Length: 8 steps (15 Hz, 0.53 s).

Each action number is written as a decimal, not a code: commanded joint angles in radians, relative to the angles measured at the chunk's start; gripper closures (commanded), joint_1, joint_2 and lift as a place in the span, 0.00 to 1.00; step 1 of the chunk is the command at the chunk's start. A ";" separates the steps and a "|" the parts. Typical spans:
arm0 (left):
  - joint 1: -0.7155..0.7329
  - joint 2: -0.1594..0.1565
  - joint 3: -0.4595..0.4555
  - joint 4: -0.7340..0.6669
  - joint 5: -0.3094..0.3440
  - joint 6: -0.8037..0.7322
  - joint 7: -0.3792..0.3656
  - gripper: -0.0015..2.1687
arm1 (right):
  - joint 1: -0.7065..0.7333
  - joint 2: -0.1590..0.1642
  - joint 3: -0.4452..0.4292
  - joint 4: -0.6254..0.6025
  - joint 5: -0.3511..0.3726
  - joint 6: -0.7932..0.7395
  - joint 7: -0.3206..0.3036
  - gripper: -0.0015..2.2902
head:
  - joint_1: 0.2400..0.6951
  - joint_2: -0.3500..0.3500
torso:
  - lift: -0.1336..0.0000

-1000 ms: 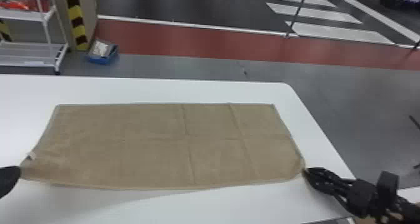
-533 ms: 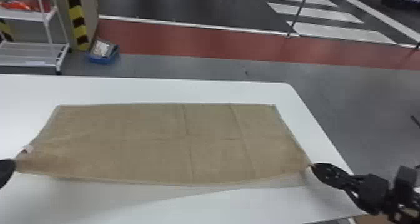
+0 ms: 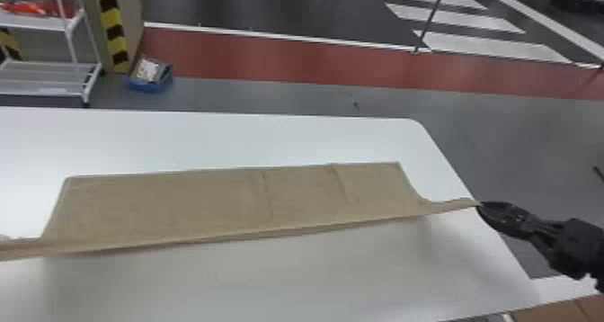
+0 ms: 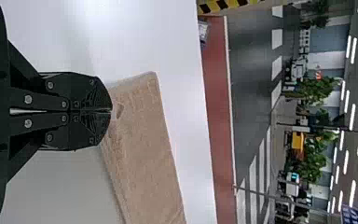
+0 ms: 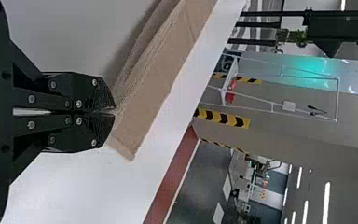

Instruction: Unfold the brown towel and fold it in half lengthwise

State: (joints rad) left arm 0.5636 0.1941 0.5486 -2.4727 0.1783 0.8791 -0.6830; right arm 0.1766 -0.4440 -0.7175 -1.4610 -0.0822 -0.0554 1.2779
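Black and two-fingered, the right gripper (image 3: pixel 480 204) is seen in the head view at the right edge of the white, smooth table (image 3: pixel 287 289), and its fingertips hold the near right corner of the brown, rectangular cloth towel (image 3: pixel 179 204). The far part of this towel lies flat upon the table, with two crease lines running across it. Its near edge is lifted and stretched like a long band, from the right gripper to the left border of the view, with a soft shadow on the table below. Beyond the table's far edge, on the grey floor, stands a blue, open box (image 3: pixel 150 85); to the left of this box, also beyond the table, is a white metal rack (image 3: pixel 40 80).

In the left wrist view, the black left gripper (image 4: pixel 112 111) is above the table. Its two fingers are pressed together, with a corner of the towel pinched at the tips, and the cloth extends from there over the table.

In the right wrist view, the right gripper (image 5: pixel 115 111) also has its fingers brought together, clamped on the towel. Loose, narrow folds go out from the tips, over the table's surface.
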 commanded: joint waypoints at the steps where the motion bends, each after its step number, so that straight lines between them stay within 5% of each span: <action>1: -0.074 -0.001 -0.021 0.000 -0.059 0.123 0.003 0.61 | -0.080 0.002 0.049 0.007 0.039 0.049 -0.006 0.49 | 1.00 0.16 | 0.07; 5: -0.255 0.015 -0.134 0.121 -0.154 0.169 0.040 0.61 | -0.252 0.004 0.141 0.134 0.121 0.073 -0.032 0.49 | 1.00 0.24 | 0.07; 8: -0.380 0.028 -0.253 0.221 -0.227 0.188 0.080 0.61 | -0.390 -0.039 0.217 0.295 0.157 0.061 -0.046 0.49 | 1.00 0.28 | 0.07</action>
State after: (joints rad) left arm 0.2396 0.2139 0.3491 -2.2998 -0.0219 1.0599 -0.6099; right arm -0.1550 -0.4633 -0.5366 -1.2354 0.0645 0.0120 1.2385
